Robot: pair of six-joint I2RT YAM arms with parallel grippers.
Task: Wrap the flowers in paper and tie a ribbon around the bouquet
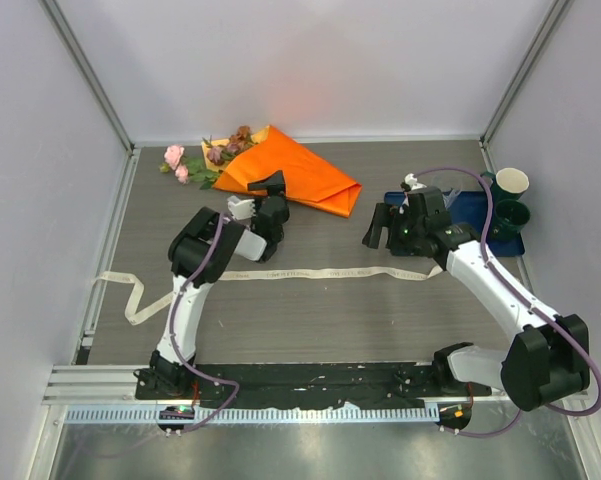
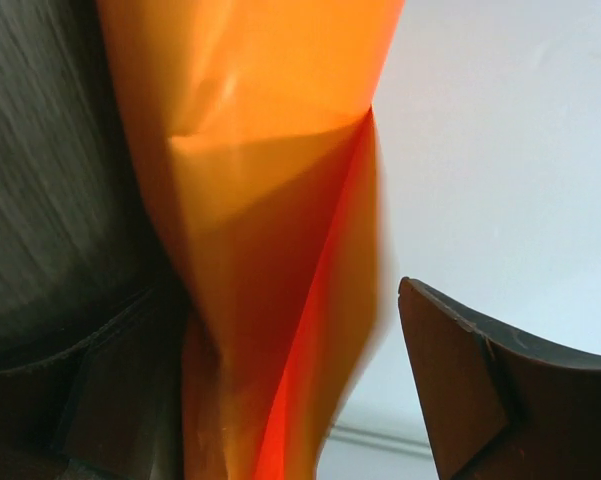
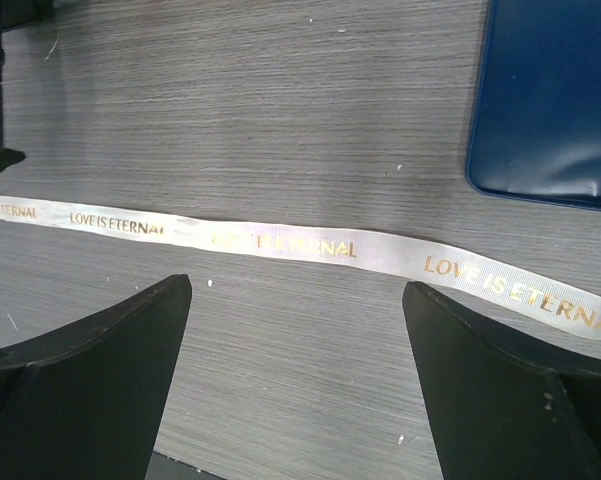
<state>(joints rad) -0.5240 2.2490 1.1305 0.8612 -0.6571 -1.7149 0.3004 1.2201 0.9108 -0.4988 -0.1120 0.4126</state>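
Left fingers (image 1: pixel 266 188): standing open around a fold of the orange paper (image 2: pixel 270 200), not squeezing it.
Right fingers (image 1: pixel 376 228): hanging wide open well above the table, holding nothing.
Paper: lying at the far side of the surface (image 3: pixel 280 100), wrapping the flowers (image 1: pixel 195 160).
Ribbon: lying flat, apart from the paper.

The table (image 1: pixel 330 320) is carrying one bouquet (image 1: pixel 300 178), one ribbon (image 1: pixel 320 272), one blue tray (image 1: pixel 467 205) and two cups (image 1: pixel 512 182) (one pale, one dark green). Two pink blooms (image 1: pixel 174 156) are showing beside brownish blooms (image 1: pixel 242 133) too small to count, and two arms (image 1: pixel 185 300) are reaching over it.
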